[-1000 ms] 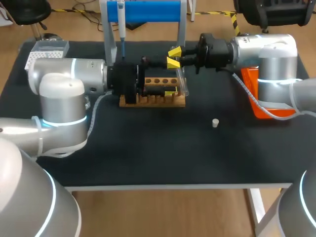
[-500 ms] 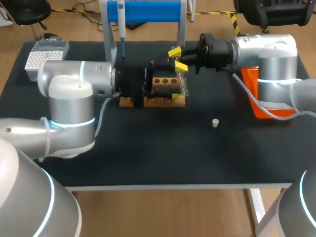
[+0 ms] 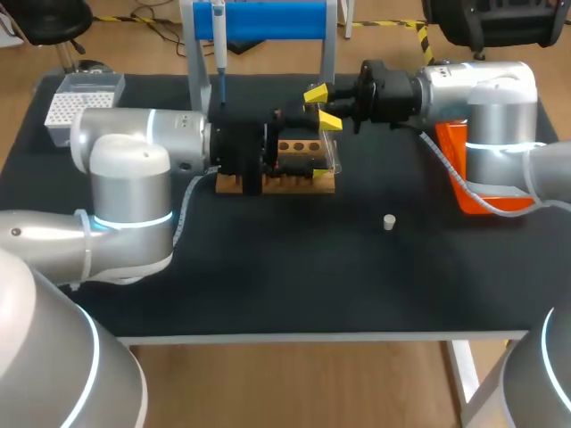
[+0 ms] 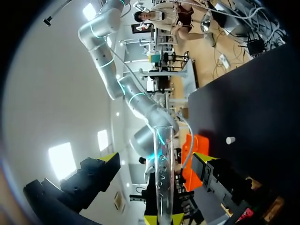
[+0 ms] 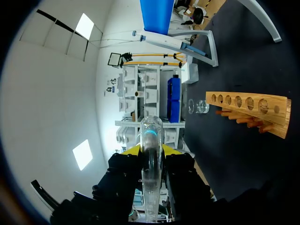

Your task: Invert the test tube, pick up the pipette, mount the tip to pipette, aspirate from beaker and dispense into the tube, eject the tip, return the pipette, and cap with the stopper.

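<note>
My right gripper (image 3: 321,107) is shut on a clear test tube (image 5: 151,173) above the right end of the wooden rack (image 3: 285,181). In the left wrist view the test tube (image 4: 162,173) stands between the wide-apart fingers of my open left gripper (image 4: 156,157), touching neither. That left gripper (image 3: 299,143) comes in from the left over the rack. The pipette (image 3: 219,45) hangs on the blue stand (image 3: 268,18) behind. A small white stopper (image 3: 389,222) lies on the black table to the right of the rack.
A white tip box (image 3: 85,94) sits at the back left corner. An orange bin (image 3: 459,174) stands under my right arm. In the right wrist view a glass beaker (image 5: 199,107) stands beyond the rack (image 5: 248,108).
My left arm has slid right along the rack, bringing its open fingers around the tube. My right arm has held still with the tube.
</note>
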